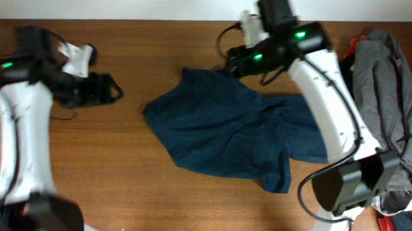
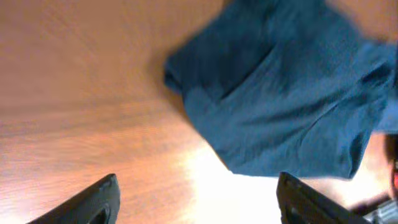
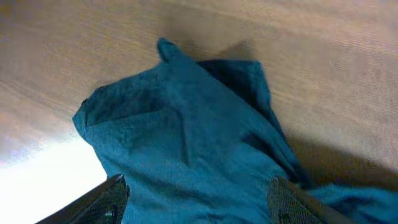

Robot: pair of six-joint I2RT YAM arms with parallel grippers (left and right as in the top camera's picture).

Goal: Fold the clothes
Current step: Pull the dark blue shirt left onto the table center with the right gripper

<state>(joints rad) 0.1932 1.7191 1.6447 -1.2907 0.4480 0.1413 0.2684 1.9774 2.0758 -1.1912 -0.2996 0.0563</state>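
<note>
You are looking down on a brown wooden table (image 1: pixel 125 42) with a pair of dark navy shorts (image 1: pixel 233 134) lying crumpled near its middle, spread from the centre towards 3 o'clock. The cloth is bunched and partly doubled over on itself, with one corner pointing to 12 o'clock and a loose flap hanging towards 5 o'clock. The left gripper (image 1: pixel 113 90) sits at 9 o'clock from the shorts, well apart from them, above bare wood. In the left wrist view its two dark fingers (image 2: pixel 93 202) stand wide apart with nothing between them, and the shorts (image 2: pixel 286 93) fill the area around 1 o'clock. The right gripper (image 1: pixel 233 61) is at the 12 o'clock edge of the shorts, with its white arm crossing over the 3 o'clock side of the cloth and hiding part of it. In the right wrist view its fingers (image 3: pixel 102 199) are also spread apart, with rumpled blue fabric (image 3: pixel 186 143) lying below and between them, and nothing pinched. At 3 o'clock on the table lies a heap of grey clothing (image 1: pixel 394 103), cut off by the edge of the view, with a scrap of something red (image 1: pixel 389 228) at 4 o'clock that is too small to make out. The waistband and legs of the shorts cannot be told apart in this crumple.
</note>
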